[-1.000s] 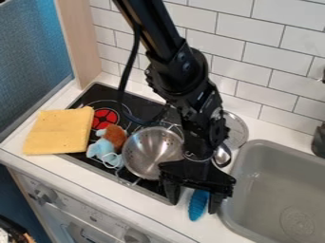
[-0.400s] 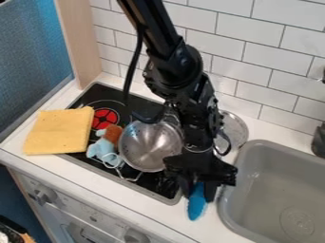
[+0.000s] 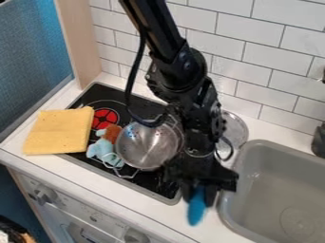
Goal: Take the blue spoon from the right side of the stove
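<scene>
Spoon [image 3: 196,209] bright blue, elongated, rounded lower end poking below my gripper [image 3: 198,193]; I have it pinched beside sink [image 3: 249,163].

White wall tiles [image 3: 254,57] w/ dark grout, pale wood panel [image 3: 84,40], blue textured surface [image 3: 32,61] at L.

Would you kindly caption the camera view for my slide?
Gripper holding a blue spoon between the stove and sink.

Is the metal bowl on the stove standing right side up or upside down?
Right side up: the metal bowl has its open, hollow inside facing up.
</scene>
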Available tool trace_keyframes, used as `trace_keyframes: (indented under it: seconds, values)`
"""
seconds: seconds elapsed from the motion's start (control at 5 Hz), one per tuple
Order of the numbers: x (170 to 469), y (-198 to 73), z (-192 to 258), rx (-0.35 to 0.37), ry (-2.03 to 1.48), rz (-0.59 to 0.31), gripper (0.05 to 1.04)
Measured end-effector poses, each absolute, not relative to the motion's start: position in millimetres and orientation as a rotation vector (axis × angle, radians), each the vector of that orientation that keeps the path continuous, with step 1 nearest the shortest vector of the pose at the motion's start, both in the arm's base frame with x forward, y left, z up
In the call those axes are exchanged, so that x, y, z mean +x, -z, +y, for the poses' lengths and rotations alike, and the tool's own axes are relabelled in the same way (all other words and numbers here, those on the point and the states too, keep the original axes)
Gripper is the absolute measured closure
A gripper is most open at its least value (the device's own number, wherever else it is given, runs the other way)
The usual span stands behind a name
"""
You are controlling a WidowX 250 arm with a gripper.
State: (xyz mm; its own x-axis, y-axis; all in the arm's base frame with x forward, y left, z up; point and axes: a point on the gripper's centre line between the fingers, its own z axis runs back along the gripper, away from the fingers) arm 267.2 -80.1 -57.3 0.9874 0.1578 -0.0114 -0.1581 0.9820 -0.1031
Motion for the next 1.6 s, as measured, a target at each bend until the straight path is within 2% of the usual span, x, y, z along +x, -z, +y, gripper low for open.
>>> trace_keyframes:
  seconds: [0.2,0.4,0.6,0.8,1.0,1.2,1.4,1.6]
  values:
    - [264,44,-89,-0.127,-0.129,-0.011,0.669]
    - [260,16,-93,-0.125,-0.089,-0.051,0.669]
    - [250,-23,-79,-0.132,-0.15,-0.096,0.67]
    - [230,-54,-49,-0.177,-0.314,-0.082,0.67]
    - [207,-67,-21,-0.2,-0.516,0.01,0.67]
    - [187,-66,7,-0.217,-0.695,0.119,0.67]
    - [175,-60,33,-0.171,-0.832,0.175,0.67]
    - [166,-42,50,-0.126,-0.902,0.257,0.67]
